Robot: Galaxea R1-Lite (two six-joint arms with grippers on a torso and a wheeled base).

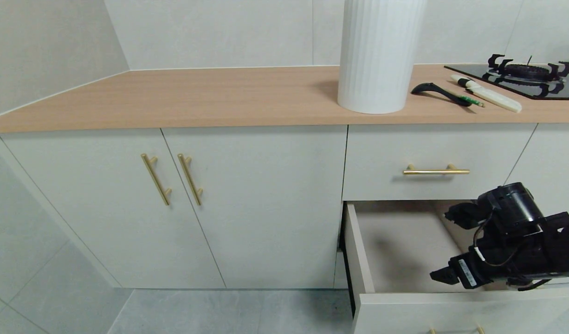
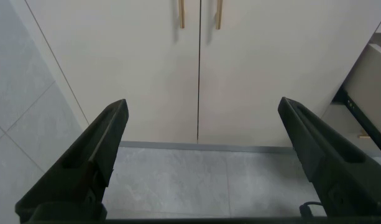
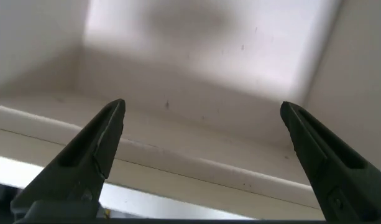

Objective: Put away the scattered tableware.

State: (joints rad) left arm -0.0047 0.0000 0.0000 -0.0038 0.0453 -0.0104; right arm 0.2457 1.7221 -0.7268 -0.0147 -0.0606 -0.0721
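Head view first. In the upper right of the frame, on the pale wooden tabletop (image 1: 196, 97), lie the black ladle with a green handle (image 1: 444, 94) and, just beside it, a long cream utensil with a dark grip (image 1: 491, 95). It could be a knife or a spatula, hard to call from here. Both run the same way, from upper left to lower right, between the tall white ribbed cylinder (image 1: 379, 55) and the black gas hob (image 1: 530, 76).

In the lower right, the right pincer (image 1: 451, 245) hangs over the open pale drawer (image 1: 358, 250), spread and holding nothing. So the tableware sits above and beyond it, and this arm looks the nearer one for the pick.

Left wrist view: the left pincer (image 2: 202, 109) is wide apart and empty. It faces the white double cupboard doors (image 2: 146, 68), low by the grey floor tiles (image 2: 196, 180), well apart from the utensils.

Right wrist view: the fingers are spread, with the drawer's inner wall and floor beyond them.
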